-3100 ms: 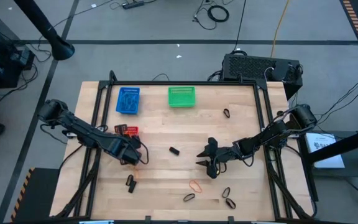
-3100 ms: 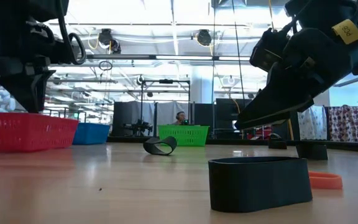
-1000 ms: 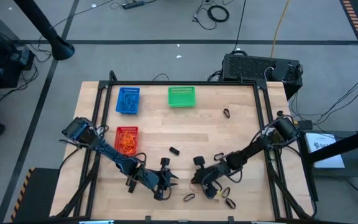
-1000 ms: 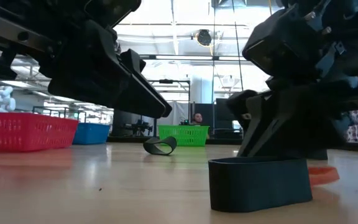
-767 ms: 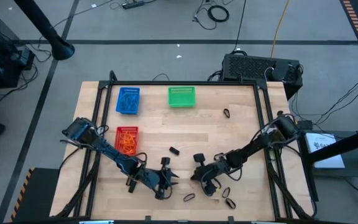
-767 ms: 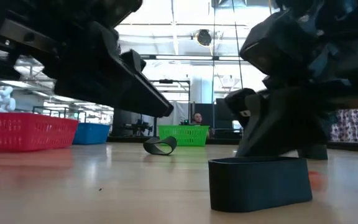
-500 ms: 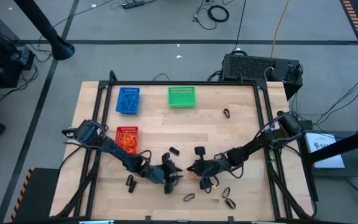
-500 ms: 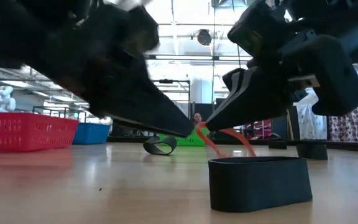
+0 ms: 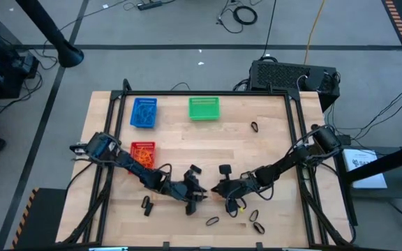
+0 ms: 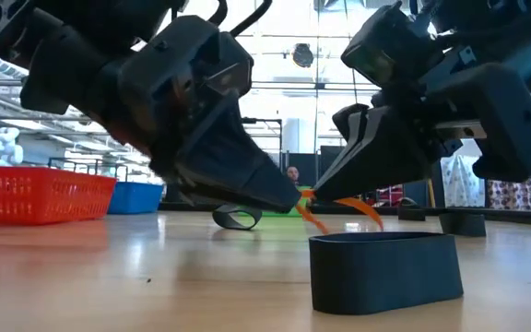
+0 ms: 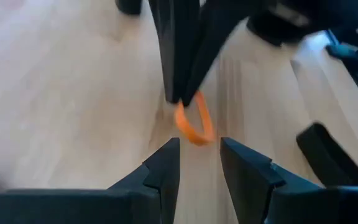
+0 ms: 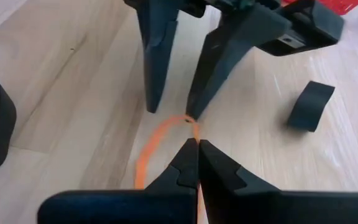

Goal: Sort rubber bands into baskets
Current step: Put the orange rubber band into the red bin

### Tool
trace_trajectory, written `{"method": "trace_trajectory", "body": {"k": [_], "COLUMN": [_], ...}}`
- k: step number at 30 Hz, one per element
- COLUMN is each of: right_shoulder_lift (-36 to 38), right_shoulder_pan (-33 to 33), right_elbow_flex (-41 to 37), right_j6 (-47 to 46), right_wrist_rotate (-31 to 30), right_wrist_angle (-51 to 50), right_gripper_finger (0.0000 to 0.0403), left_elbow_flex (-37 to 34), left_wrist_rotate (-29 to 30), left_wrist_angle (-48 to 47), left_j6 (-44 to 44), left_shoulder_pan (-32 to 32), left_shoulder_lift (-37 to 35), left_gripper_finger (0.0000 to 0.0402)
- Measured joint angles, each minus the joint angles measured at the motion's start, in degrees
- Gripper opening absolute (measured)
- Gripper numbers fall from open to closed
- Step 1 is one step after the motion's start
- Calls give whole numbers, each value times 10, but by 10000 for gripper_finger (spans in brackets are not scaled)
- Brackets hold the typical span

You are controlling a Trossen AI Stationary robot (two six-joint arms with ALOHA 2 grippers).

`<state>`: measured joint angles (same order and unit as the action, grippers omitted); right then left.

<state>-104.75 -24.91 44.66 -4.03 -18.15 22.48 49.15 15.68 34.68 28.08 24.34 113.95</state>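
An orange rubber band (image 11: pixel 193 124) hangs at the tips of my right gripper (image 9: pixel 216 190), which is shut on it near the table's front middle. My left gripper (image 9: pixel 198 196) faces it from the left, open. Its two fingertips (image 12: pixel 153 107) stand just short of the band, one on either side. Whether they touch it, I cannot tell. The red basket (image 9: pixel 142 155) holds orange bands at the left. The blue basket (image 9: pixel 144 112) and the green basket (image 9: pixel 204 108) stand at the far side. My right gripper pinches one spot of the orange band's loop (image 12: pixel 192 129) between its two fingertips. The fingers slant down from the table's right side. The rest of the loop (image 10: pixel 344 208) droops below and ahead of the tips, slack, and looks clear of the table.
Black bands lie loose on the wood: two just beyond the grippers (image 9: pixel 195 169) (image 9: pixel 224 169), two at the front left (image 9: pixel 146 205), three at the front right (image 9: pixel 212 221) (image 9: pixel 254 216) (image 9: pixel 258 227), one far right (image 9: pixel 255 127). Bare wood lies between the baskets and the grippers.
My right gripper has shut on the orange band at the front right, lifted it off the table and carried it a little toward the far left. My left gripper has moved right and toward the front edge, up to the band, and has rolled about its own axis, staying open.
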Motion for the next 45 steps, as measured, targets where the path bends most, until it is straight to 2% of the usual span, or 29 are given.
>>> {"method": "trace_trajectory", "body": {"k": [6,14,19,30,34,39,45], "right_shoulder_lift": [0,0,0,1,1,1,1], "right_shoulder_pan": [2,2,2,2,2,2,2], "right_elbow_flex": [0,0,0,1,1,1,1], "right_j6": [-3,-8,-4,2,2,2,-17], "right_wrist_rotate": [0,0,0,0,4,3,-2], "right_wrist_angle": [1,5,18,30,30,30,30], "right_gripper_finger": [0,0,0,0,1,15,55], "left_elbow_flex": [0,0,0,0,0,0,0], "left_wrist_rotate": [1,40,41,41,41,39,39], "left_wrist_angle": [1,14,11,7,4,3,1], "left_j6": [1,2,35,10,-4,-30,-36], "left_shoulder_pan": [0,-1,-12,-15,-15,-15,-15], "left_shoulder_lift": [0,0,0,0,0,0,0], "left_gripper_finger": [122,122,122,121,92,13,9]}}
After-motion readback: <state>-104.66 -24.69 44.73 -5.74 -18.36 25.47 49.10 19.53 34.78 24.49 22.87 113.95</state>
